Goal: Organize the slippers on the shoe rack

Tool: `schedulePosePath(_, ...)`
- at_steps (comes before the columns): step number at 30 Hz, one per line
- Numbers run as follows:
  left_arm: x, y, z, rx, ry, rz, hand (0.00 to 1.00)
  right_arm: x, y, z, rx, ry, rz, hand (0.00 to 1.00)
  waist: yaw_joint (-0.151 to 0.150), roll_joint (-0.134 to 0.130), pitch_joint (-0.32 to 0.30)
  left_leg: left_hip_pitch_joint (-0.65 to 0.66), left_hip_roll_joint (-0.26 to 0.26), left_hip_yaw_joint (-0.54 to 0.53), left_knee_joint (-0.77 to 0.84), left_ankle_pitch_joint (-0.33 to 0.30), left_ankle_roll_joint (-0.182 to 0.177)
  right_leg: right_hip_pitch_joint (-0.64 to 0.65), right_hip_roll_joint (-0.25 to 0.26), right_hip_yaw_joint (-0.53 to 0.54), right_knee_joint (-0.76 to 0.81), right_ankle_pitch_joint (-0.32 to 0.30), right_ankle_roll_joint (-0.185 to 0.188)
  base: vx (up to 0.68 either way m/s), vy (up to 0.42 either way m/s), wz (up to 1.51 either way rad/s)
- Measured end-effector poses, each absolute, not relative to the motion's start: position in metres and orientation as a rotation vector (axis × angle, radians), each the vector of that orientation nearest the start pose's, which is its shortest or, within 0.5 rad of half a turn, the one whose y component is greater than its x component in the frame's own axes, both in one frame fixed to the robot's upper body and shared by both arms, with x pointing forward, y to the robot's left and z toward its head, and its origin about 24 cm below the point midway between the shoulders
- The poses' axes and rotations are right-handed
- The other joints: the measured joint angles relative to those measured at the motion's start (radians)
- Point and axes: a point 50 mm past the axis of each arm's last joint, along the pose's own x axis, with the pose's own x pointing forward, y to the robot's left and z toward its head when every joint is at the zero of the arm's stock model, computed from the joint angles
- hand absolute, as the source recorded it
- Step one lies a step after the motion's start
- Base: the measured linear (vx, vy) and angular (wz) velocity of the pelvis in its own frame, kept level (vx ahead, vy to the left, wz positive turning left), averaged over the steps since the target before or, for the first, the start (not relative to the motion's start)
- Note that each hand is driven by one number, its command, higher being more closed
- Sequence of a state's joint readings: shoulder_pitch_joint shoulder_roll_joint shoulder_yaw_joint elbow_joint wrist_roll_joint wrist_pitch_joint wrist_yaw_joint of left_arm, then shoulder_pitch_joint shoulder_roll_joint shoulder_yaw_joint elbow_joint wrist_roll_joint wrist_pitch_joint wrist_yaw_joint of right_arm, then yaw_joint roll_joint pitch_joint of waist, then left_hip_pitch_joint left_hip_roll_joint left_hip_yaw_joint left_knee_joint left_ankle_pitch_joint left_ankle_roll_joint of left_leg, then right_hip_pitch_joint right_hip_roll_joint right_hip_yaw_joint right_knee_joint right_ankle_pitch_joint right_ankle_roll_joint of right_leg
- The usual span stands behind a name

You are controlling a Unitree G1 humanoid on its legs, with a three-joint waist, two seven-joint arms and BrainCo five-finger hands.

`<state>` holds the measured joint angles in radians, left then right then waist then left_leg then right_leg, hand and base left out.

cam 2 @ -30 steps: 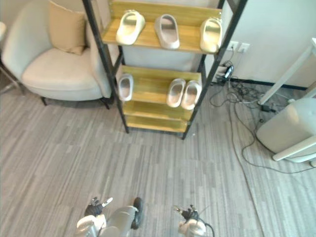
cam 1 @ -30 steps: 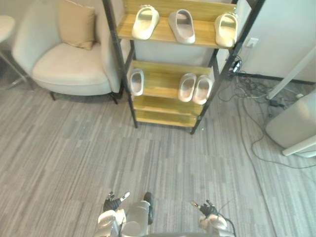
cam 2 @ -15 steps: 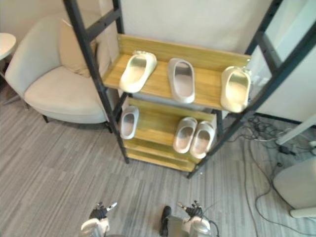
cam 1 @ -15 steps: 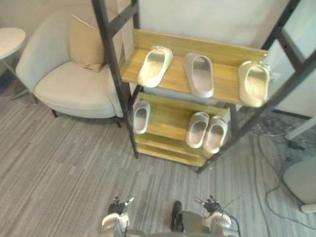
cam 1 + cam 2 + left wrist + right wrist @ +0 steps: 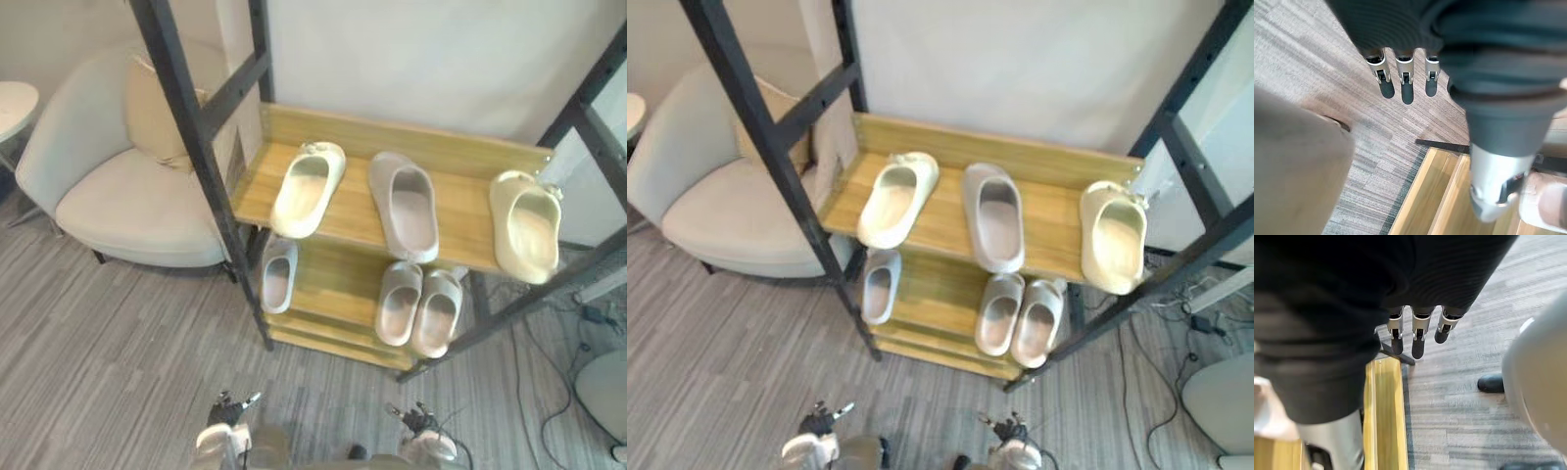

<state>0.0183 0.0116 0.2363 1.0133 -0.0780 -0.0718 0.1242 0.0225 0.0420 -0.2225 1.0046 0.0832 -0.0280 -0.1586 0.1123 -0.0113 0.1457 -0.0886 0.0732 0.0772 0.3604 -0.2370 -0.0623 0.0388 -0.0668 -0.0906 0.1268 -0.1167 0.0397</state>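
The shoe rack [image 5: 253, 194] has a black frame and wooden shelves. Its upper shelf holds a cream slipper [image 5: 307, 189] on the left, a grey slipper [image 5: 407, 206] in the middle and a second cream slipper [image 5: 529, 225] at the right end. On the shelf below lie a single pale slipper [image 5: 277, 276] at the left and a pale pair [image 5: 418, 305] at the right. My left hand [image 5: 221, 435] and right hand [image 5: 425, 445] hang low over the floor in front of the rack. Both are open and hold nothing, with straight fingers [image 5: 1401, 81] [image 5: 1418, 335] in the wrist views.
A beige armchair [image 5: 108, 191] with a cushion [image 5: 157, 108] stands just left of the rack, and a round white table [image 5: 15, 98] is beyond it. Cables [image 5: 588, 315] and a white object [image 5: 602, 377] lie on the striped grey floor at the right.
The whole picture has shifted: the camera has come closer to the rack, which now looms larger, with its shelves lower in the picture. Both hands stay low and open.
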Motion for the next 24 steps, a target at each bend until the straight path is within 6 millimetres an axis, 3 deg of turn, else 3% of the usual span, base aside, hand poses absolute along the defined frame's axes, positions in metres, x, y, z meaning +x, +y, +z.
schedulePosePath(3,0.126,0.192,-0.151,-0.086,0.968,0.366,0.00,0.124,-0.169,-0.154,0.146,1.009,-0.375,0.00,0.000,0.000,-0.002,0.017,-0.013,0.024,-0.015,-0.002,0.004,0.007,-0.009,0.037,-0.030,0.014,0.020,0.05,0.082,-0.33)
schedulePosePath(19,0.115,0.193,-0.156,-0.047,1.024,0.345,0.00,0.118,-0.185,-0.153,0.072,1.004,-0.378,0.00,-0.005,-0.002,-0.035,0.091,-0.026,0.076,-0.114,0.023,0.028,0.031,-0.005,0.125,-0.118,0.076,0.023,0.00,0.012,-0.16)
schedulePosePath(24,0.114,0.196,-0.156,-0.024,1.030,0.340,0.00,0.152,-0.200,-0.110,0.010,0.706,-0.353,0.00,-0.016,-0.006,-0.042,0.091,-0.034,0.090,-0.120,0.027,0.033,0.023,-0.010,0.153,-0.132,0.093,0.028,-0.04,0.026,-0.12)
